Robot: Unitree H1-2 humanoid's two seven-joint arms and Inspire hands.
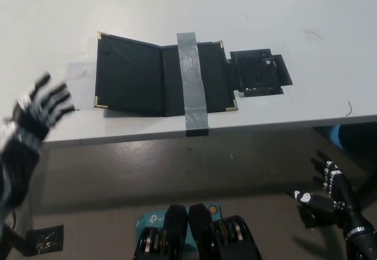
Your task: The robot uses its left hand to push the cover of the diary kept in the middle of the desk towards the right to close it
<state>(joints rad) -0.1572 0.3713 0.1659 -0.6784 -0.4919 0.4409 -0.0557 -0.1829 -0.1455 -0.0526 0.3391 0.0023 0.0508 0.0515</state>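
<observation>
A black diary (pixel 162 77) with gold corner caps lies open in the middle of the white desk (pixel 247 12). Its left cover (pixel 126 74) is lifted slightly off the desk, and a grey tape strip (pixel 192 83) holds the right half down. My left hand (pixel 41 107) is open, fingers spread and blurred, over the desk's front edge a short way left of the cover, not touching it. My black right hand (pixel 330 192) hangs open below the desk at the lower right.
A patch of black tape (pixel 259 71) sits just right of the diary. Clear tape (pixel 76 86) marks the desk left of the cover. A blue box (pixel 147 220) lies on the floor beneath the desk's front edge (pixel 265 127).
</observation>
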